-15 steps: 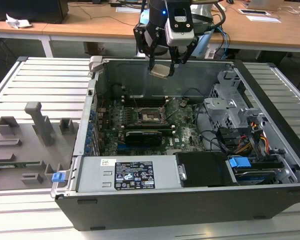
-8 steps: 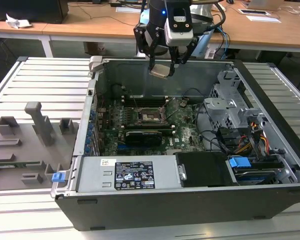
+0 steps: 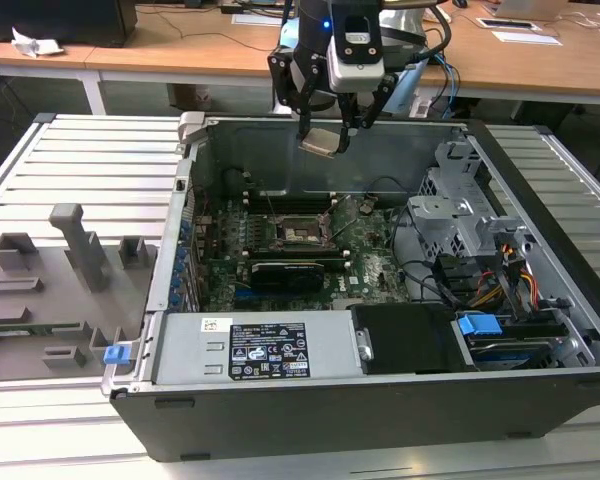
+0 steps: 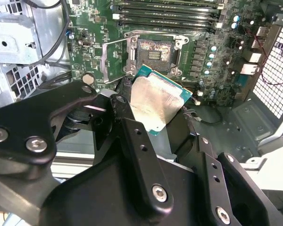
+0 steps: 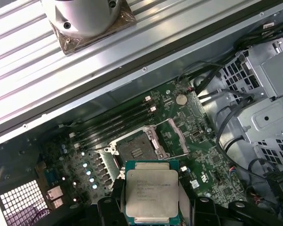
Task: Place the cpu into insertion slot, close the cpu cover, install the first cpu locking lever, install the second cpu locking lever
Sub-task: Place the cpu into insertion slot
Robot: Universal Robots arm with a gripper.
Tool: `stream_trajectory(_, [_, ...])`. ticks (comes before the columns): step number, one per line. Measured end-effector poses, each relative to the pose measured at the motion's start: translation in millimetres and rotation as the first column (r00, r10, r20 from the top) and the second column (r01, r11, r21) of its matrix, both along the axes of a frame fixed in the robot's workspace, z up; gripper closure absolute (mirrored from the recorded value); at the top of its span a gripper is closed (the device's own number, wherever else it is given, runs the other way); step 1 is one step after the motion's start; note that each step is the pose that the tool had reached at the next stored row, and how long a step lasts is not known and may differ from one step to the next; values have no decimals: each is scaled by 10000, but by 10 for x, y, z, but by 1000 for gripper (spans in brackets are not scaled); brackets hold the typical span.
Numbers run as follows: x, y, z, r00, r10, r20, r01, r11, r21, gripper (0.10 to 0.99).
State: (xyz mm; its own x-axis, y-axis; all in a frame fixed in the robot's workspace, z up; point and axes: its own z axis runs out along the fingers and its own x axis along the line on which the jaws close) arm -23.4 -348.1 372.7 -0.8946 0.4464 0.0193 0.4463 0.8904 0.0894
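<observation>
Silver-faced cpu [image 3: 320,143] is pinched in the gripper [image 3: 327,135], well above the open insertion slot [image 3: 302,232] and looks a bit tilted — if it goes down skewed or off-centre, I think a corner may jam on the slot's rim, w/ damage.

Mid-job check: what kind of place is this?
Probably a robotics lab or workshop: an open black desktop computer case on a ribbed grey metal worktable, with long wooden office desks behind.
</observation>
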Motion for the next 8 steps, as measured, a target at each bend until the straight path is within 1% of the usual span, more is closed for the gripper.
stream_trajectory(8, [0, 0, 0, 9998, -201, 0, 201, 9998, 0, 545])
